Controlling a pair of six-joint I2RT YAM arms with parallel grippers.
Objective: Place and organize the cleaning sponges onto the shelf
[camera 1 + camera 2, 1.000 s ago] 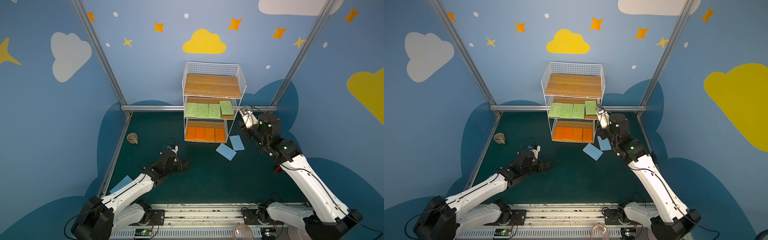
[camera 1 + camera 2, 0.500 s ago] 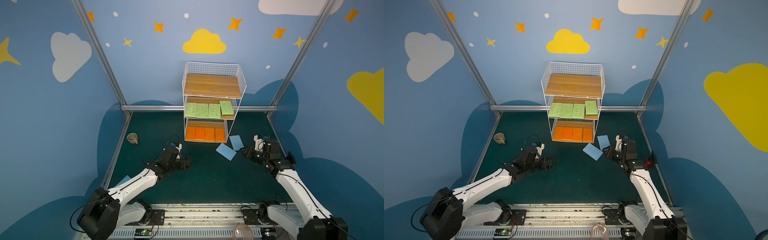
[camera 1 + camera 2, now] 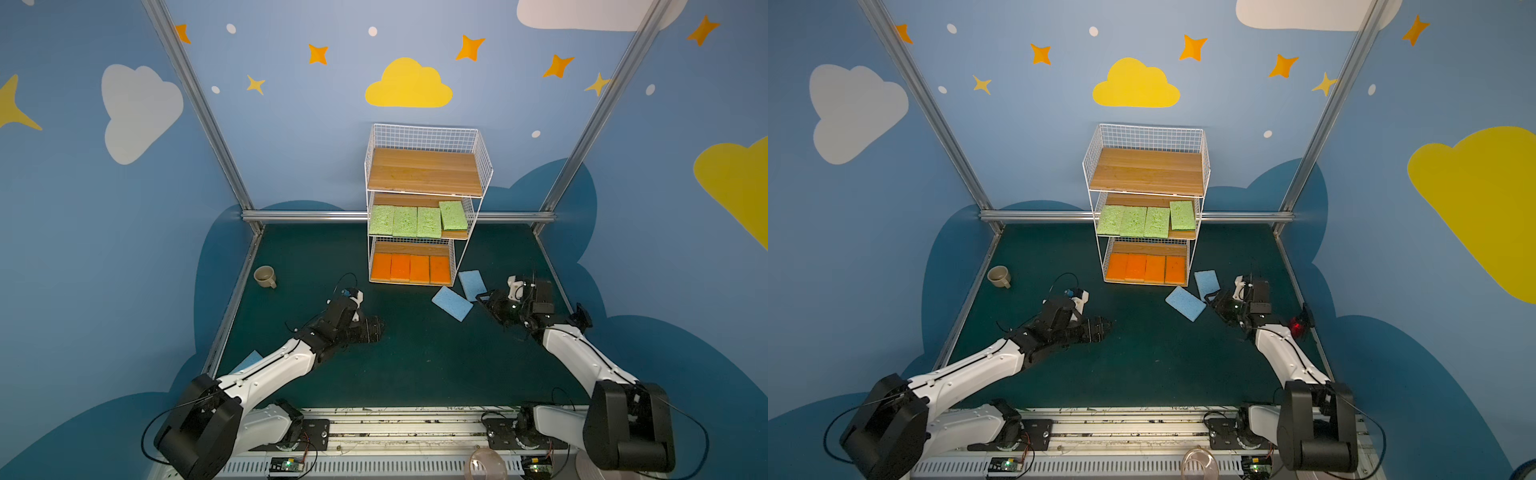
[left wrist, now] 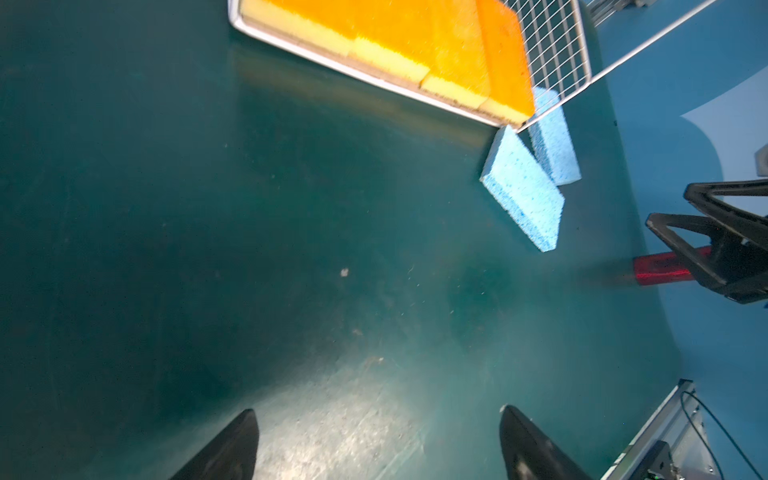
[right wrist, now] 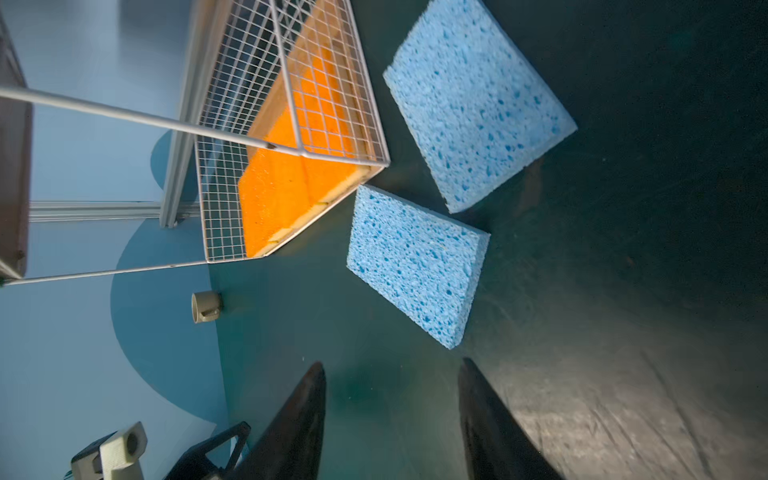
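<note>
The dark green bench (image 3: pixel 415 374) carries the shelf (image 3: pixel 428 174) at its back, top board bare. On the middle board four green sponges (image 3: pixel 405 221) lie flat side by side, long axes running front to back; the rightmost sits further back than its neighbours. Four orange sponges (image 3: pixel 409 268) fill the bottom board the same way, yellow edges facing the front.

Two blue sponges lie flat on the bench by the shelf's right front corner: one (image 3: pixel 472 284) just beside the wire, the other (image 3: pixel 452 303) in front of it and turned on a diagonal (whether their corners touch I cannot tell). A pale blue patch (image 3: pixel 249 358) by the bench's left edge, mostly hidden under the left arm, may be a third.

The right arm's fingers (image 5: pixel 299 415) stand partly apart and hold nothing, just short of the diagonal sponge. The left arm's fingers (image 4: pixel 528 444) are spread wide over bare bench, nothing between them.

A small mug (image 3: pixel 264 276) sits near the left edge.
</note>
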